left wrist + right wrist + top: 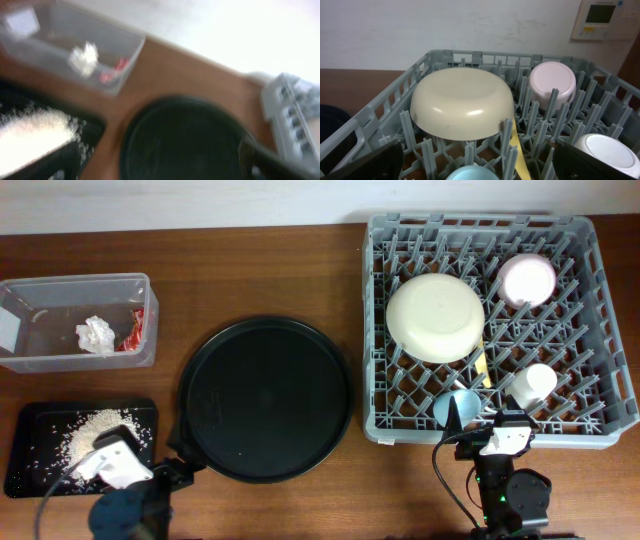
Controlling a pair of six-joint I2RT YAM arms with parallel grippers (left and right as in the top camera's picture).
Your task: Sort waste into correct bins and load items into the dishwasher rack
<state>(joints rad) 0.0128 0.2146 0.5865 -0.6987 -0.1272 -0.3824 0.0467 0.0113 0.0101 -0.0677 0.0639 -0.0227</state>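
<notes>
Overhead: the cream bowl (436, 316) is lying dome-up at 10 o'clock in the grey rack (470, 225), with the pinkish bowl (527, 280) sitting upside down at 1 o'clock. Left wrist, pretty blurry: the left gripper (160, 165) is gaping wide, and the rice (35, 130) is showing white at 8 o'clock. Right wrist: the right gripper (480, 161) is hanging wide open too.

The wooden bench (250, 270) carries a clear tub (150, 320) at far left, with a black tray (80, 402) nearer the robot. A round tray (265, 400) sits mid-bench, and a grey rack (480, 222) stands on the right.
</notes>
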